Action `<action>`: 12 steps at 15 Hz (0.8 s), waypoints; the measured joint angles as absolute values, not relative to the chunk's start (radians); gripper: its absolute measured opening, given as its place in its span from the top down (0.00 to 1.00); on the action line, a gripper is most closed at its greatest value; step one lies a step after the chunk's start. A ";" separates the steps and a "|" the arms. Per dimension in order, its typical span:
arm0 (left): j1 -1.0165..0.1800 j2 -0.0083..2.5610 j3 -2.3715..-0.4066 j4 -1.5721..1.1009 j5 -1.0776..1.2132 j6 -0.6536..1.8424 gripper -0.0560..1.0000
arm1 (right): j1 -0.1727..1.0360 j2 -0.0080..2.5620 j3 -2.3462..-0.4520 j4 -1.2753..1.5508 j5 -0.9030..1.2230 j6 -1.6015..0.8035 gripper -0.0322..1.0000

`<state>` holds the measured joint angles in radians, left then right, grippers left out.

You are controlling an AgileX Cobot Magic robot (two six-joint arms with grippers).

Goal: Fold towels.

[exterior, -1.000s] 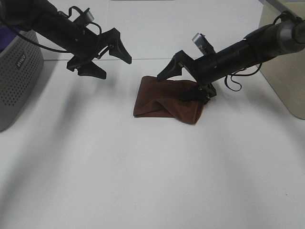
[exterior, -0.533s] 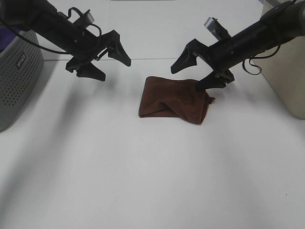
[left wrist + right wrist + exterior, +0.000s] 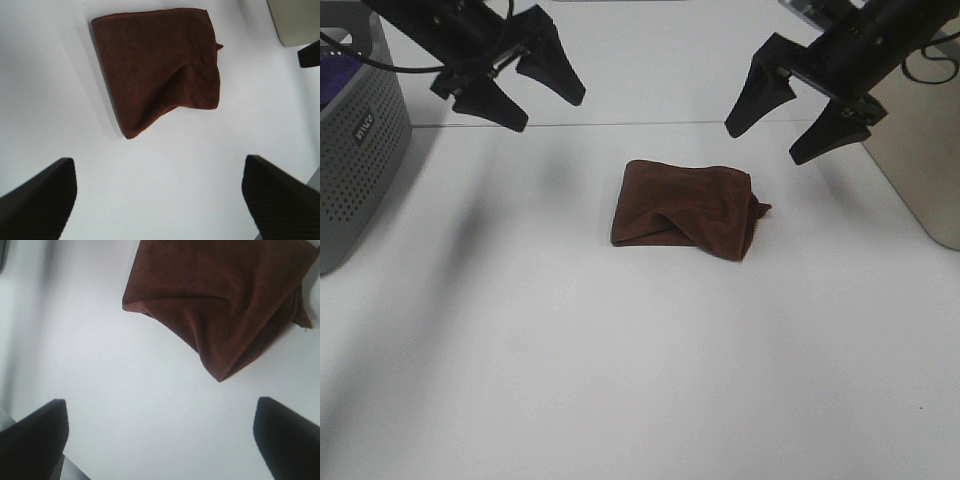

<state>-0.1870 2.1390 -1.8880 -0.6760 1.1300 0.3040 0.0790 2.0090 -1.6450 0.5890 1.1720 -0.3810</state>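
Note:
The dark reddish-brown towel (image 3: 685, 208) lies folded into a rough rectangle on the white table, with a loose corner sticking out at its right edge. It also shows in the left wrist view (image 3: 157, 65) and the right wrist view (image 3: 222, 302). My left gripper (image 3: 530, 95) hangs open above the table, up and to the left of the towel, holding nothing. My right gripper (image 3: 788, 125) is open too, raised above the towel's upper right, clear of the cloth. Both pairs of fingertips frame bare table in the wrist views.
A grey perforated basket (image 3: 355, 150) with purple fabric (image 3: 338, 85) inside stands at the left edge. A beige box (image 3: 920, 160) stands at the right edge. The table (image 3: 620, 360) is bare white in front of the towel.
My right gripper has lifted off the towel's right end and pulled back up to the right. My left gripper has risen slightly. The towel shifted a little right, then stayed still.

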 joint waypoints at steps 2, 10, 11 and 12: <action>-0.187 2.057 -1.888 -0.575 1.166 0.258 0.16 | 0.079 1.928 -1.608 0.547 1.176 -0.360 0.04; -0.186 1.445 -1.569 -0.128 1.208 0.054 0.16 | 0.079 1.327 -1.139 0.329 1.145 -0.253 0.04; -0.186 1.360 -1.461 -0.115 1.208 0.048 0.16 | 0.079 1.265 -1.076 0.292 1.142 -0.231 0.04; -0.186 1.273 -1.346 -0.111 1.200 0.042 0.16 | 0.079 1.197 -1.004 0.259 1.142 -0.210 0.04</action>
<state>-0.1860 1.2730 -1.3460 -0.1110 1.2000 0.0420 0.0790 1.1970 -1.0040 0.2590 1.1420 -0.2100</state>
